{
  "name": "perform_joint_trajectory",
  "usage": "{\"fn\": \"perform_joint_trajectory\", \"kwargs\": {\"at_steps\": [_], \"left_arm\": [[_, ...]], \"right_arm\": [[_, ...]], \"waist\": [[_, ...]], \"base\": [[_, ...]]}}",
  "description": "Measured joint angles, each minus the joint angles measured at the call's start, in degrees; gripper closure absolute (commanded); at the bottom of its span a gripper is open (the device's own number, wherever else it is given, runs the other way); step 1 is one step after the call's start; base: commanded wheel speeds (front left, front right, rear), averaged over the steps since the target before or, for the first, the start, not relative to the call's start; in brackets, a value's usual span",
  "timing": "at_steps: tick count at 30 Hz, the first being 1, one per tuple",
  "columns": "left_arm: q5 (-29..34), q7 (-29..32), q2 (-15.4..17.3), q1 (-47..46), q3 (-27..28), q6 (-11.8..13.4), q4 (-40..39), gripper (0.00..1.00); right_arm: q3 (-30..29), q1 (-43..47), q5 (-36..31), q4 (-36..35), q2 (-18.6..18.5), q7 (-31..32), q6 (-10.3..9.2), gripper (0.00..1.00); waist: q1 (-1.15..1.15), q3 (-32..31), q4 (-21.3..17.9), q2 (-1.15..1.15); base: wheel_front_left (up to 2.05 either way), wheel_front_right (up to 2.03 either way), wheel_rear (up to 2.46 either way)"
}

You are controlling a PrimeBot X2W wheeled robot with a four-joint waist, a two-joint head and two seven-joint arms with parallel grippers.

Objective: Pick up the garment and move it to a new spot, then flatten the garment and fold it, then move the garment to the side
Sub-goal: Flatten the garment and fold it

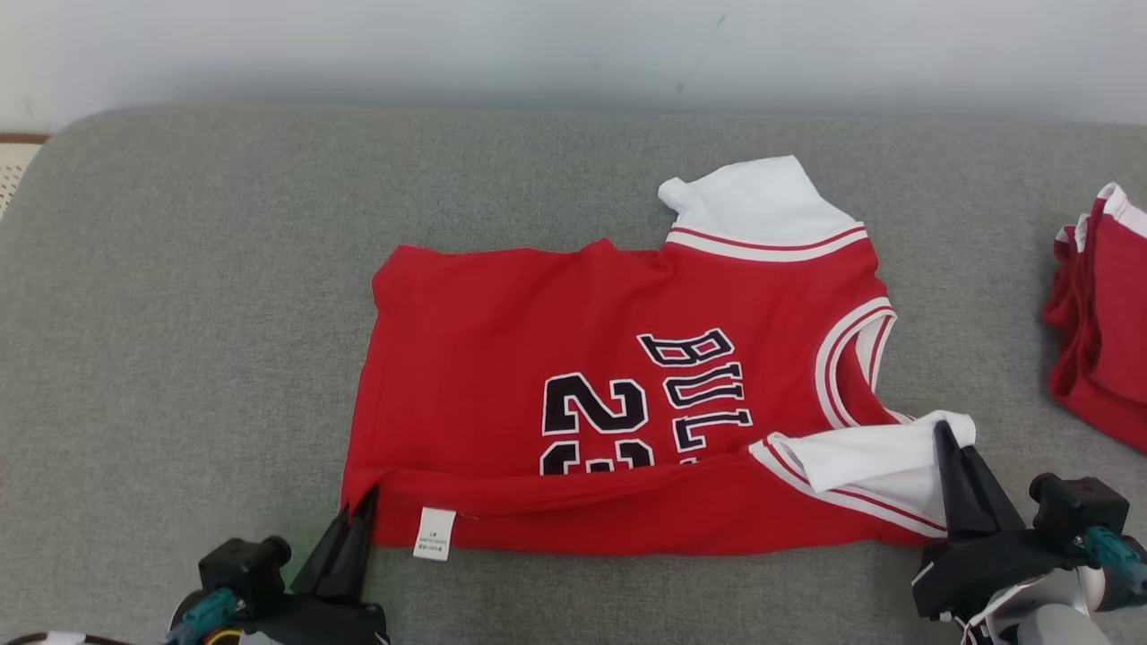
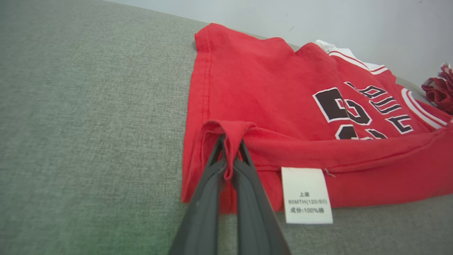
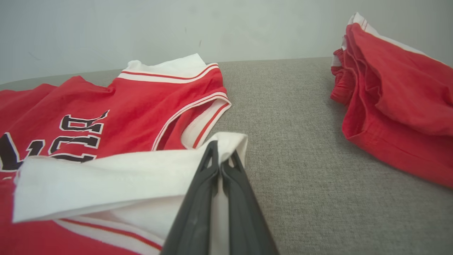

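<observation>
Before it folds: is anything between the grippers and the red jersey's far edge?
Nothing visible. The left gripper is shut on the near hem of the jersey, the right gripper on its white sleeve, and its top is bare. Another red garment lies apart, to the right.

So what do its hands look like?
The left hand and right hand each have two long dark grey fingers tapering to points. Behind sit black boxy blocks with teal plugs; yellow wire at the left, a pale forearm at the right.

Matt red cloth garment
</observation>
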Motion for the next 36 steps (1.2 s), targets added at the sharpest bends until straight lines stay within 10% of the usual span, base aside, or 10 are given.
{"fn": "perform_joint_trajectory", "kwargs": {"at_steps": [7, 8, 9, 10, 36], "left_arm": [[0.0, 0.0, -0.5, -1.7, 0.8, 0.0, 0.5, 1.00], [0.2, 0.0, -0.6, -1.8, 1.3, 0.0, 0.4, 0.64], [0.4, 0.0, -0.7, -1.8, 1.7, 0.0, 0.4, 0.10], [0.5, 0.0, -0.9, -1.8, 2.1, 0.0, 0.3, 0.00], [7.1, 0.0, -3.7, 6.9, 12.2, 0.0, -6.5, 0.00]], "right_arm": [[-0.6, -2.1, -0.4, 1.5, 0.8, 0.0, 0.00, 1.00], [-1.0, -2.3, -0.5, 1.7, 1.0, 0.0, 0.00, 0.65], [-1.5, -2.4, -0.6, 1.8, 1.1, 0.0, 0.00, 0.06], [-2.2, -2.7, -0.7, 1.7, 1.5, 0.0, 0.00, 0.00], [-6.9, 7.1, -3.3, -2.2, 5.0, 0.0, 0.00, 0.00]], "waist": [[0.00, 1.2, 0.2, 0.00], [0.00, 1.3, 0.3, 0.00], [0.00, 1.4, 0.3, 0.00], [0.00, 1.5, 0.3, 0.00], [-0.02, -2.1, -0.8, 0.00]], "base": [[0.00, 0.00, 0.00], [0.00, 0.00, 0.00], [0.00, 0.00, 0.00], [0.00, 0.00, 0.00], [0.00, 0.00, 0.00]]}}
